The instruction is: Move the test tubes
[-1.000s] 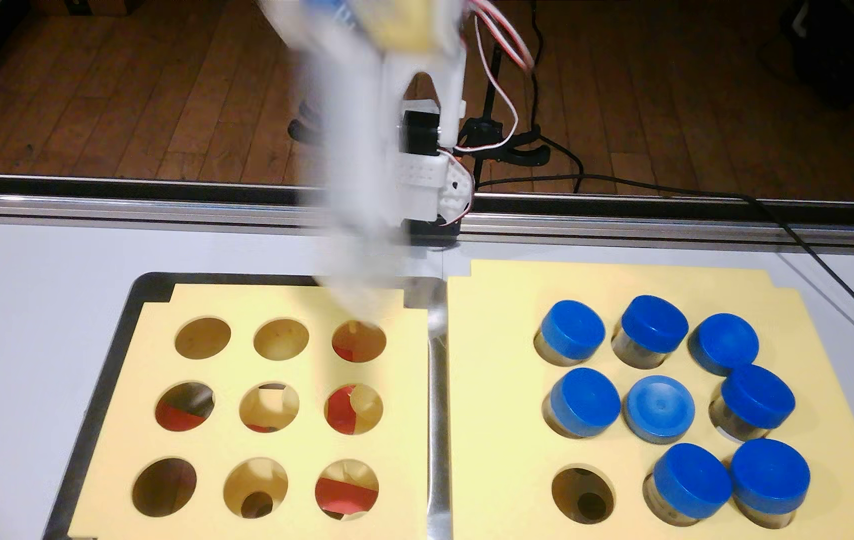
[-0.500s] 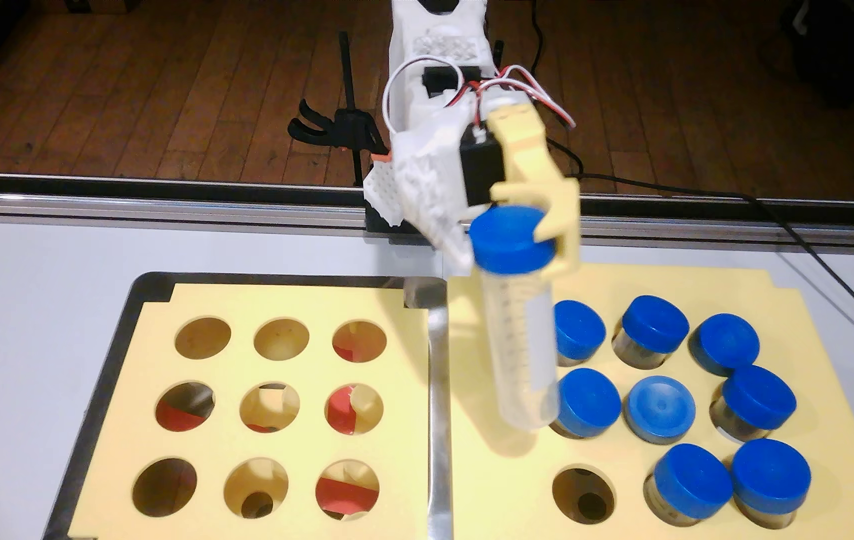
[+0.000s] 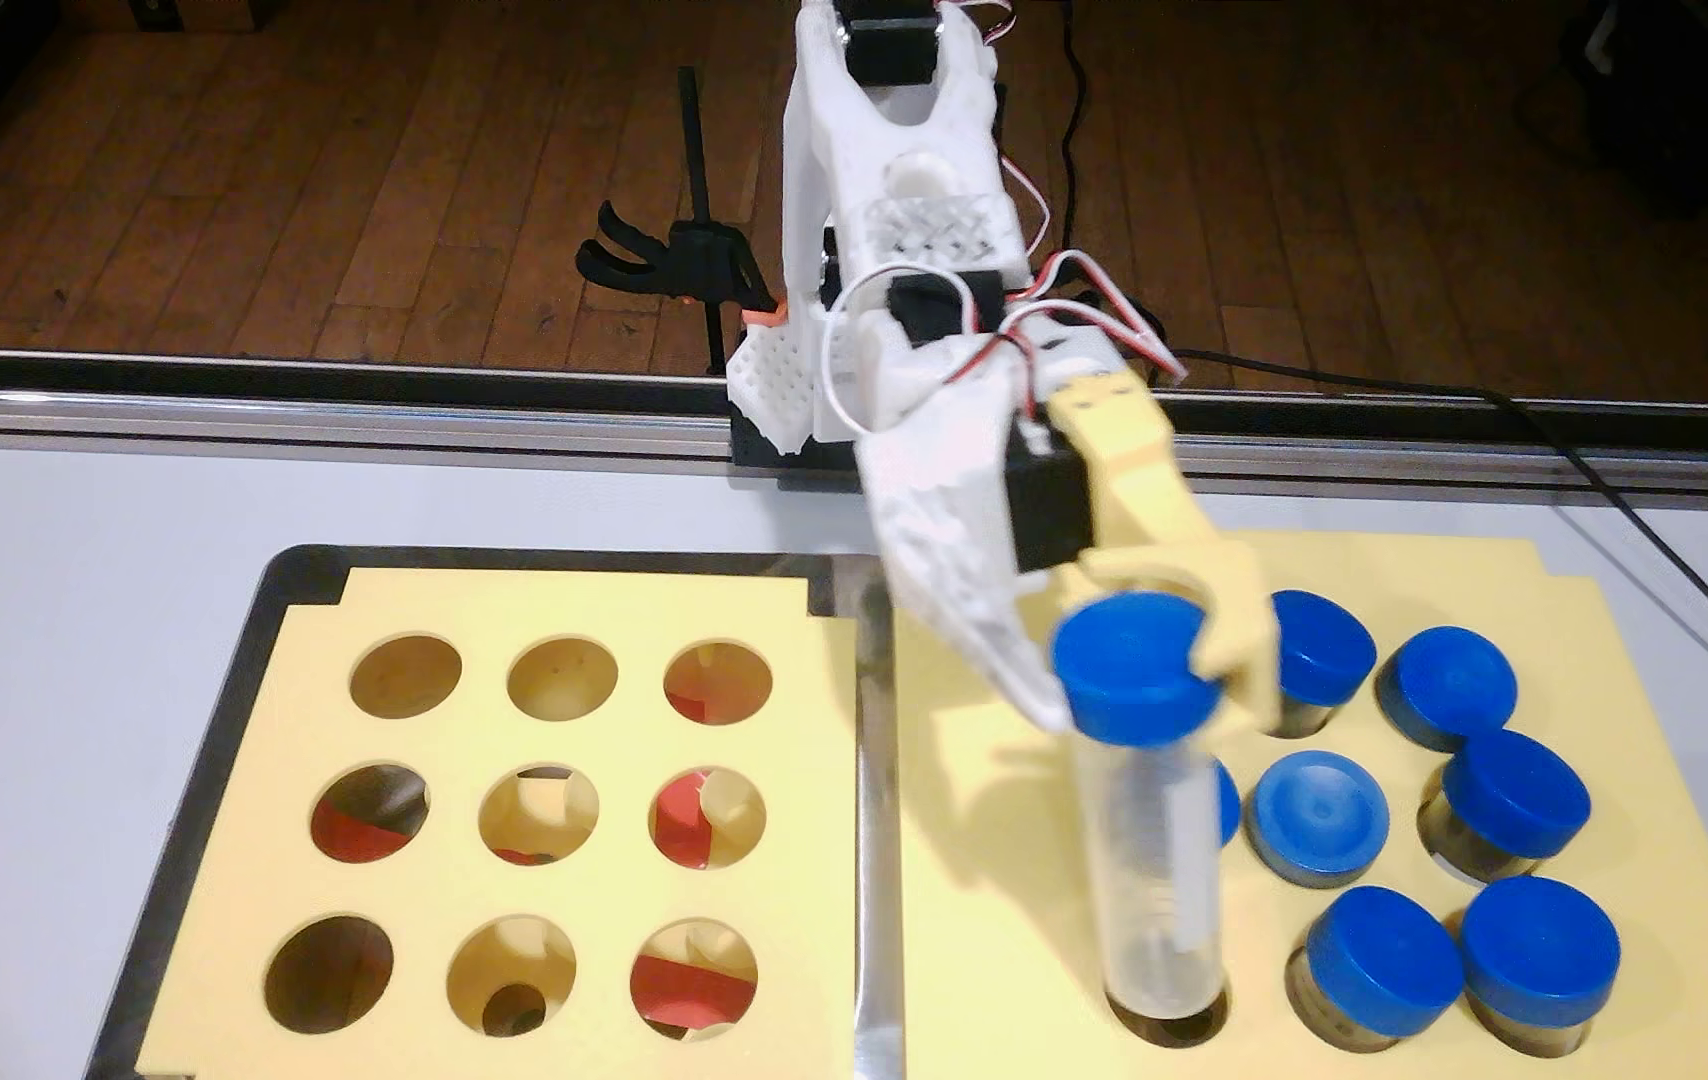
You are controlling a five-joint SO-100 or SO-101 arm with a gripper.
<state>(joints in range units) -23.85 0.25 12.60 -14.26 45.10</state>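
In the fixed view my gripper is shut on the blue cap of a long clear test tube. The white finger is on the cap's left and the yellow finger on its right. The tube hangs nearly upright, and its bottom end sits in the front-left hole of the right pale yellow foam board. Several more test tubes stand sunk in that board's other holes with only their blue caps showing, such as one in the middle and one at the front. The held tube and gripper partly hide the tubes on the left side.
A second foam board lies in a black tray on the left; its round holes show red and cream shapes beneath. A metal rail runs along the table's back edge by the arm's base. A black cable crosses the back right.
The arm has swung from over the left board to the right board with the test tube in its gripper. The tube has come down and forward into the front-left hole.
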